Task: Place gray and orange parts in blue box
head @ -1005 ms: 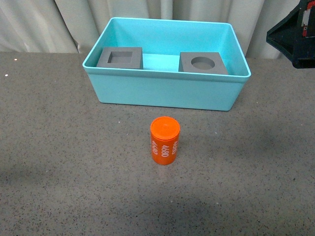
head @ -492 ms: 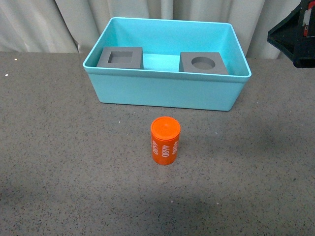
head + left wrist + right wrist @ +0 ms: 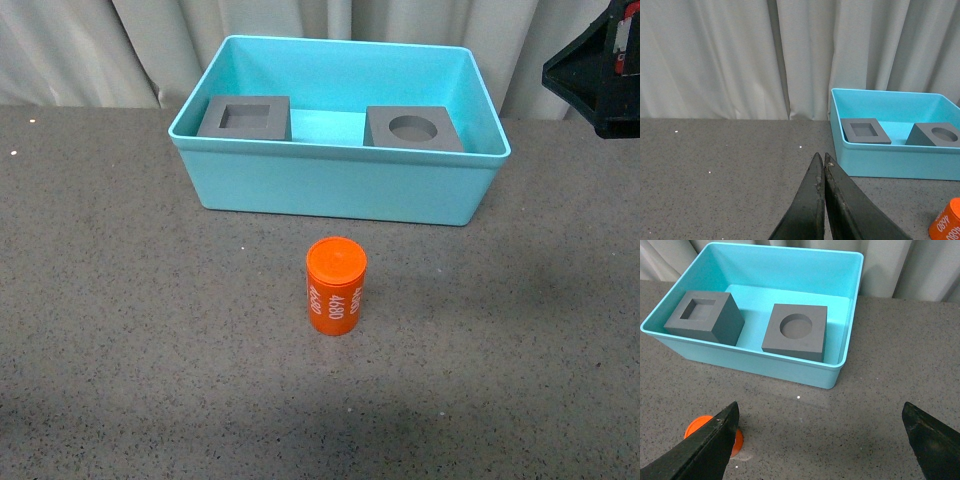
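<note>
The square-recess cube (image 3: 245, 118) and round-recess cube (image 3: 413, 128) sit in the blue box (image 3: 335, 185); the orange cylinder (image 3: 336, 285) stands on the desk (image 3: 120, 300) outside. The left end effector (image 3: 821, 156) is pinched empty, the right end effector (image 3: 820, 407) gapes wide.

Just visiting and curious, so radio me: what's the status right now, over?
Left gripper shut, empty; right gripper open, empty. Square-recess cube and round-recess cube in blue box. Orange cylinder upright on table, outside box. Nothing in its way.

Left pincer (image 3: 821, 157) pressed closed, right pincer (image 3: 820, 407) spread wide
</note>
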